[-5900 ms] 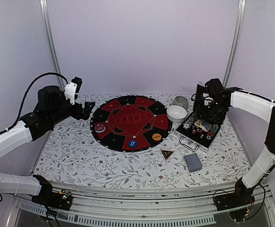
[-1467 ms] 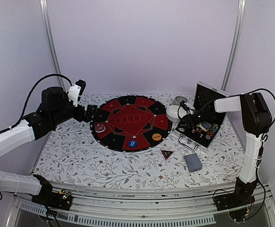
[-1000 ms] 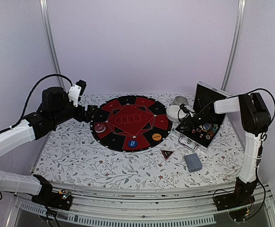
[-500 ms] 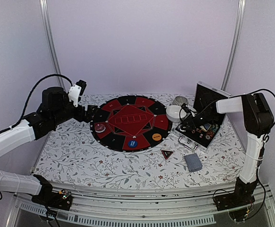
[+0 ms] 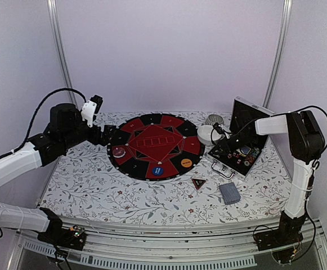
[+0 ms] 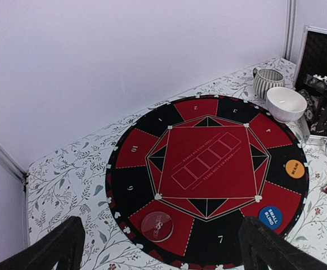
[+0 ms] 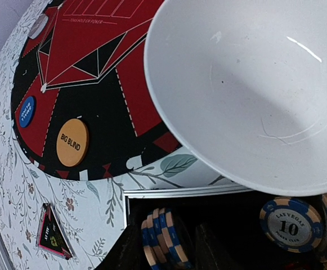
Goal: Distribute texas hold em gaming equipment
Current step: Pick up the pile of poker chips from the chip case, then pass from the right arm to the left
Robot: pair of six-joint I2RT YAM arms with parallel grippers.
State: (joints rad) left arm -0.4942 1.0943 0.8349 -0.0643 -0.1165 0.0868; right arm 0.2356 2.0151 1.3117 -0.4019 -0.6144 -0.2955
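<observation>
My right gripper (image 7: 164, 250) reaches into the open silver-edged black case (image 5: 237, 159) and is shut on a small upright stack of blue-and-orange striped poker chips (image 7: 166, 236). A chip marked 10 (image 7: 290, 224) lies to the right of them. In the top view the right gripper (image 5: 224, 147) sits at the case's left end, beside the white bowl (image 5: 209, 134). On the round red-black mat (image 5: 155, 145) lie an orange disc (image 5: 186, 162), a blue disc (image 5: 157, 169) and a clear reddish disc (image 5: 119, 151). My left gripper (image 5: 108, 135) hovers open at the mat's left edge.
A black-red triangular marker (image 5: 198, 182) and a deck of grey-blue cards (image 5: 229, 193) lie on the flowered cloth in front of the mat. A ribbed grey cup (image 5: 214, 119) stands behind the bowl. The case lid (image 5: 243, 115) stands upright at the back right.
The right gripper's fingers have come together on the chip stack in the case. The forearm shifted slightly. The left arm has not moved.
</observation>
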